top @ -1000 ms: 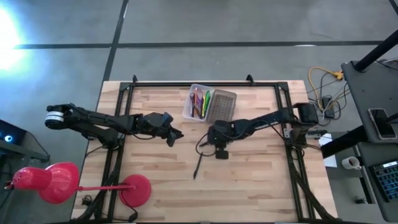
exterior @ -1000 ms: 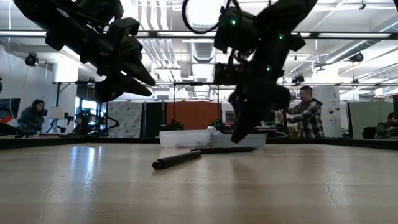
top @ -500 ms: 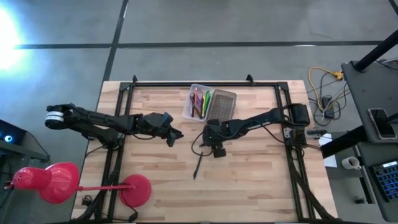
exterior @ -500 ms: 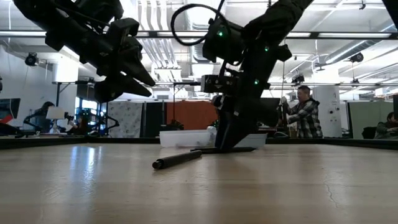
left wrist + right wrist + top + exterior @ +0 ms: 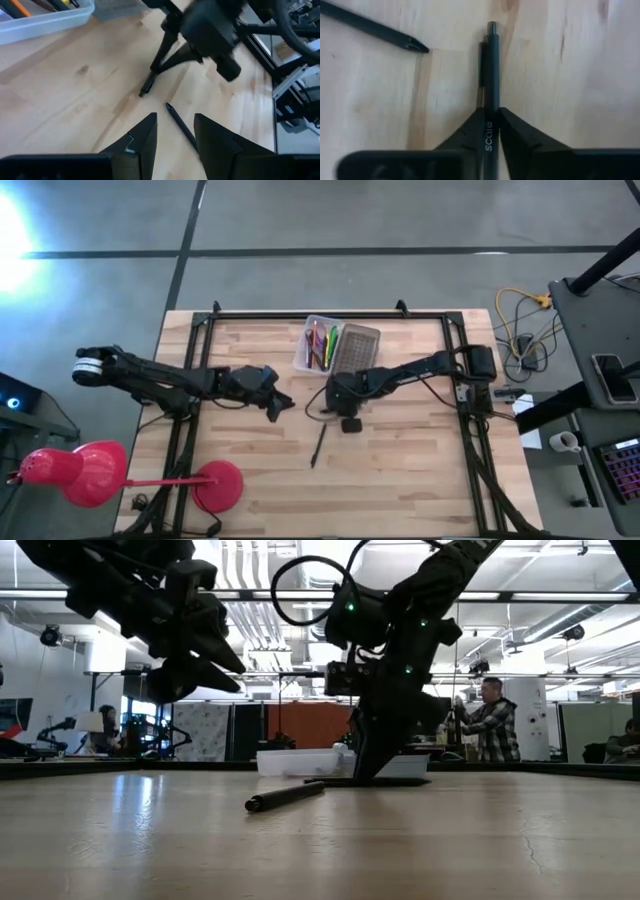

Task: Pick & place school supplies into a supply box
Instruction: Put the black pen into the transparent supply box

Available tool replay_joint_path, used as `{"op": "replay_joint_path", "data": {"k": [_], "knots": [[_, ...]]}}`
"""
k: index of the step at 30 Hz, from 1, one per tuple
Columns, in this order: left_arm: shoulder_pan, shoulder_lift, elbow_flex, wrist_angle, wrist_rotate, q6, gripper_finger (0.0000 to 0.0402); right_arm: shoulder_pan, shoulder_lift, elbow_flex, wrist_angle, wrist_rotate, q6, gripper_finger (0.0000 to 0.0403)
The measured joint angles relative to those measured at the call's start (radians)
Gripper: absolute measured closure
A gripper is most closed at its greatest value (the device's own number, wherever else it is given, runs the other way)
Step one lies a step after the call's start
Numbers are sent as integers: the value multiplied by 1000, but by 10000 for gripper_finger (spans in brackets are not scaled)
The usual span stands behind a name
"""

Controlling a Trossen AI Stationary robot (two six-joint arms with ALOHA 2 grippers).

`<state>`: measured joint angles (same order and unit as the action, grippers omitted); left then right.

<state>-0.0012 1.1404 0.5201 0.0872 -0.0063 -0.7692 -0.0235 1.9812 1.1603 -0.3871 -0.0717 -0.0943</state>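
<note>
My right gripper [image 5: 491,120] is down at the table's middle [image 5: 328,400], shut on a black pen [image 5: 491,75]. A second black pen [image 5: 317,445] lies flat on the wood nearer the near edge [image 5: 285,797]. My left gripper [image 5: 175,116] [image 5: 285,398] hovers open above the table, left of the right gripper, with the loose pen [image 5: 181,125] in its view. The clear supply box [image 5: 318,345] holds several coloured pens near the far edge. Its grey dotted lid [image 5: 356,350] lies beside it. My right gripper pinches the black pen's barrel [image 5: 491,102] between its two fingers [image 5: 512,135], one on each side. It comes steeply from above [image 5: 362,772]. The pen lies flat on the table, its button end [image 5: 491,25] reaching out beyond the fingertips.
Bare wood lies toward the near edge and to both sides. A red desk lamp [image 5: 90,475] stands on the table by the near left corner. Black frame rails [image 5: 190,370] run along the table's left, right and far sides. People show in the room beyond [image 5: 490,720].
My right gripper has dropped from a little above the wood down onto the black pen at the table's middle. The loose pen has stayed where it was.
</note>
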Motion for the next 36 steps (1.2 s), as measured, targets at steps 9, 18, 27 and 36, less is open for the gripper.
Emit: {"op": "replay_joint_path", "data": {"k": [9, 18, 27, 36], "knots": [[-49, 0, 0, 0, 3, -59, 288, -5, -100, 1, -43, 28, 404, 382], [-85, 0, 0, 8, -11, -61, 288, -202, -265, 19, 219, 327, 1142, 381], [-85, 0, -1, 8, -55, -81, 288, -321, -118, 61, 368, 214, 1297, 378], [-90, 0, -1, 7, -54, -90, 288, -354, -25, 147, 353, 227, 1351, 305]]}}
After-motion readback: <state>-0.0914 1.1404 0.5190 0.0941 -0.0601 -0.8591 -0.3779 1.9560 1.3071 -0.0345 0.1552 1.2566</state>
